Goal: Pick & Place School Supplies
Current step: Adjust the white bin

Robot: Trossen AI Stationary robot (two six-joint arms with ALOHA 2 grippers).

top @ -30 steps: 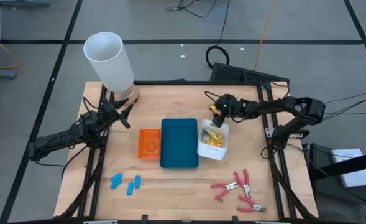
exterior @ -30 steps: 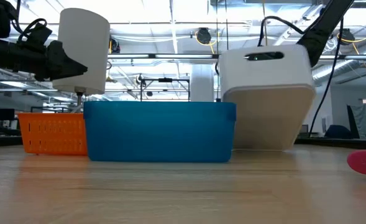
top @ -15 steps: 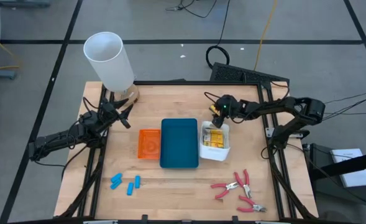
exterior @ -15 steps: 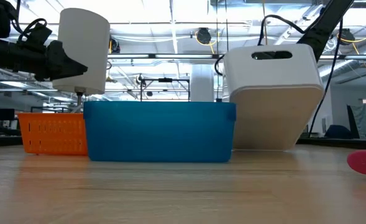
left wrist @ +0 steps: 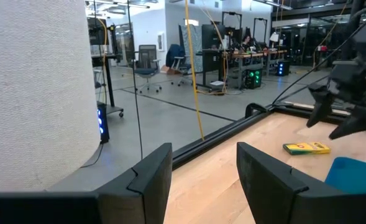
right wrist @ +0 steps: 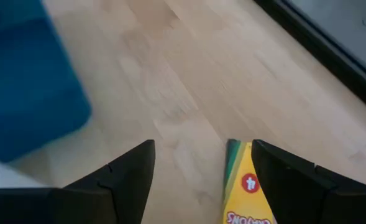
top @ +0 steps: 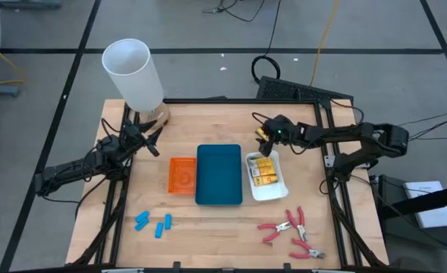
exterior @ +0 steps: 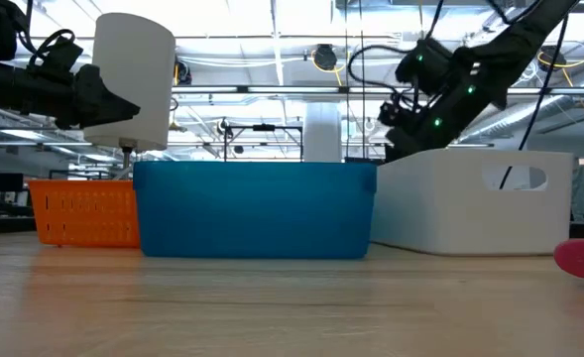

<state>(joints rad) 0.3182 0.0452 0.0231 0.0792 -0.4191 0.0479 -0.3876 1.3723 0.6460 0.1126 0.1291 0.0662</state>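
Fingers of the right gripper [top: 264, 138] stand apart, and we see nothing between them; in the right wrist view they straddle bare wood, with a yellow crayon packet [right wrist: 248, 196] lying on the table just beside one finger. We place this gripper above the table's far side, just beyond the white tray [top: 265, 177]. The left gripper [top: 149, 139] waits near the table's far-left corner, beside the tall white cylinder [top: 133, 73]; its fingers are also parted and hold nothing.

We find open wood along the far edge between the two grippers, and a wide bare strip at the near edge between the light-blue pieces [top: 153, 222] and the pink-handled pliers [top: 290, 230]. Both groups lie loose on the table, well apart from the trays.

Three trays sit in a row at the middle: the orange tray [top: 181, 175], touching the blue tray [top: 218, 174], then the white one just beside it. We see yellow packets [top: 263, 171] inside the white tray. The blue one looks empty from above; the orange one we cannot tell.
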